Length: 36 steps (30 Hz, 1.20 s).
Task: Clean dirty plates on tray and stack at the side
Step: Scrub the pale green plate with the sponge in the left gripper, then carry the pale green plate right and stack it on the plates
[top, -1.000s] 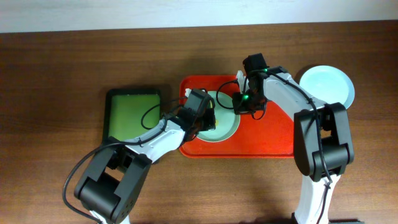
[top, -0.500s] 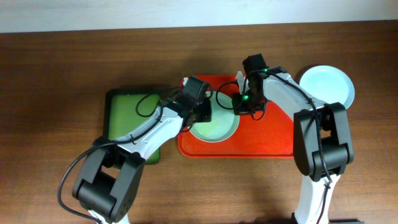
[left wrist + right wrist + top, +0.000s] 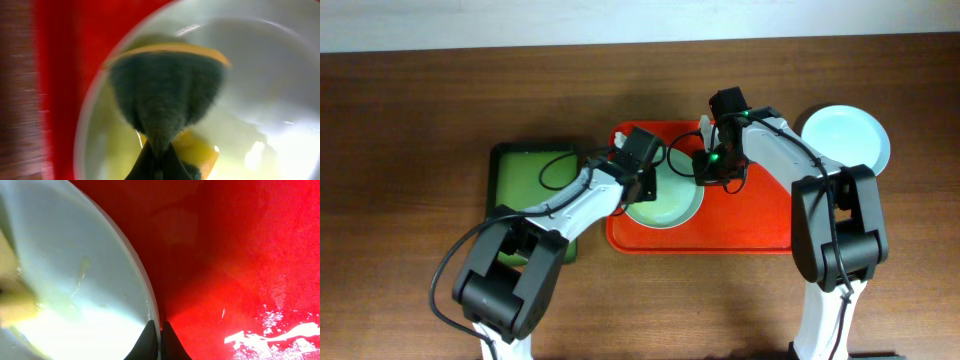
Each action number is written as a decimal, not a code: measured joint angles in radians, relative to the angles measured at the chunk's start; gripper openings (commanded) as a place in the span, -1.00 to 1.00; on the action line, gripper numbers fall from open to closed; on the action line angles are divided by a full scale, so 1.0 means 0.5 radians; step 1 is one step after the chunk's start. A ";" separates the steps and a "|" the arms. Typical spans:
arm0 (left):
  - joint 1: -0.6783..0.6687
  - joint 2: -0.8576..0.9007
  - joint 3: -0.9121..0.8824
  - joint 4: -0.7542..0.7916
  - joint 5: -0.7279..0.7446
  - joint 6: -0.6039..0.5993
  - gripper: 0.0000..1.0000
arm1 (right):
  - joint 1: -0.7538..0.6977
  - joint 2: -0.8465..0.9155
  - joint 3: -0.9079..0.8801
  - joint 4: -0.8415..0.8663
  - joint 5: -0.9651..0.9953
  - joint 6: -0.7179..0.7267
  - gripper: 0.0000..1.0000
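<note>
A pale plate (image 3: 670, 205) lies on the left part of the red tray (image 3: 760, 220). My left gripper (image 3: 642, 180) is shut on a sponge (image 3: 165, 95) with a green scouring face and yellow body, pressed on the plate's left side (image 3: 260, 75). My right gripper (image 3: 705, 170) is shut on the plate's right rim (image 3: 150, 310), with the tray floor (image 3: 240, 255) beside it. A faint yellowish smear (image 3: 82, 267) shows on the plate. A second clean plate (image 3: 847, 137) lies on the table right of the tray.
A green tray with a dark rim (image 3: 525, 180) lies left of the red tray, under my left arm. White streaks (image 3: 280, 335) mark the red tray floor. The wooden table (image 3: 420, 100) spreads all round.
My left gripper with the sponge has shifted a little leftward on the plate's left side and is still moving. The right gripper has kept its hold on the rim.
</note>
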 measured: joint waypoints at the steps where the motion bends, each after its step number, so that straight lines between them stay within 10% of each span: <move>1: 0.005 0.000 0.005 -0.008 -0.004 0.009 -1.00 | 0.000 0.000 0.000 0.000 0.000 0.000 -0.92; 21: 0.636 -0.292 0.561 -1.321 -0.090 0.048 -1.00 | 0.009 0.000 -0.002 0.056 -0.012 0.006 -0.92; 29: 0.890 -0.292 0.001 -0.870 0.018 0.053 -0.95 | 0.009 0.000 -0.005 0.073 -0.005 0.005 -0.92; 36: 0.889 -0.292 -0.220 -0.565 0.070 0.074 -0.35 | 0.036 -0.179 0.136 -0.269 0.475 0.005 -0.92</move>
